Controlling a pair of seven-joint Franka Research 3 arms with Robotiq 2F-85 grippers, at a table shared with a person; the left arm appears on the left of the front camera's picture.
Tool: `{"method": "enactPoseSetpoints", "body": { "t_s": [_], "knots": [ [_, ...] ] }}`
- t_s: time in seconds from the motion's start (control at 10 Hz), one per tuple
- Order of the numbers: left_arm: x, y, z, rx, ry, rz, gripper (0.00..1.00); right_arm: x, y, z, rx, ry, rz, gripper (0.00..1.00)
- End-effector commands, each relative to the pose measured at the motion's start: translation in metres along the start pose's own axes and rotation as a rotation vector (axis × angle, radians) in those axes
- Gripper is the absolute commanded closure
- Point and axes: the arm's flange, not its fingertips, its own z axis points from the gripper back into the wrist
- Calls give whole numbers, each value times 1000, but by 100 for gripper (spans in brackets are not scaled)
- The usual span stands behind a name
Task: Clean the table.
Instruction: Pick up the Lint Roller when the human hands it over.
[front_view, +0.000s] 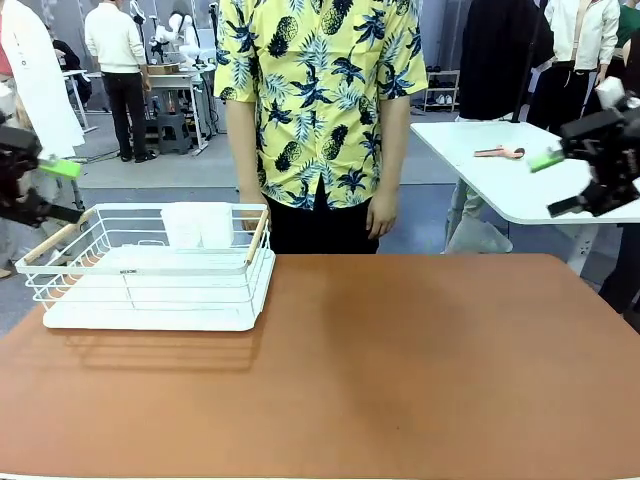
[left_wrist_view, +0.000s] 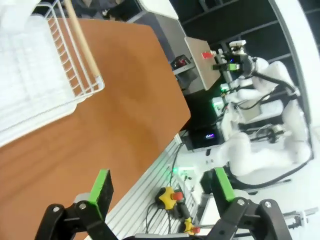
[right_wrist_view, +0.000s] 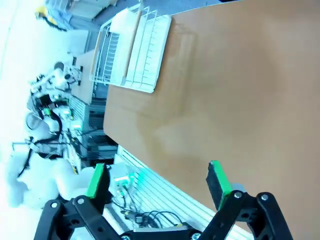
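Observation:
The reddish-brown table (front_view: 400, 370) spreads across the front view, and its top is bare apart from a white wire dish rack (front_view: 150, 270) at its left. My left gripper (front_view: 65, 190) hangs open beyond the table's left side, above the rack's end. My right gripper (front_view: 552, 185) hangs open off the right side, raised in front of a white table. The left wrist view shows the open left gripper (left_wrist_view: 162, 182), the table (left_wrist_view: 125, 110) and the rack (left_wrist_view: 75, 80). The right wrist view shows the open right gripper (right_wrist_view: 157, 180), the table (right_wrist_view: 225, 100) and the rack (right_wrist_view: 135, 50).
A person (front_view: 320, 100) in a yellow patterned shirt stands at the far edge, hands at their sides. A smaller white-topped table (front_view: 500, 185) at the back right holds a small pink utensil (front_view: 500, 152). Cables and a red stop button (left_wrist_view: 170, 196) lie below the table's near edge.

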Motion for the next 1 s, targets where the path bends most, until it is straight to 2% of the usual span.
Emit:
{"method": "enactPoseSetpoints", "body": {
  "t_s": [0.0,0.1,0.5,0.9],
  "knots": [
    [-4,16,34,-39,-61,77,0,5,-29,26,31,-35,-95,0],
    [-10,23,52,-66,-97,112,0,2,-48,40,70,-10,-119,0],
    [-20,51,87,-119,-107,200,0,-7,-103,84,153,-62,-204,0],
    [-28,66,102,-118,-147,240,0,-16,-130,100,186,-112,-255,0]
  ]
}}
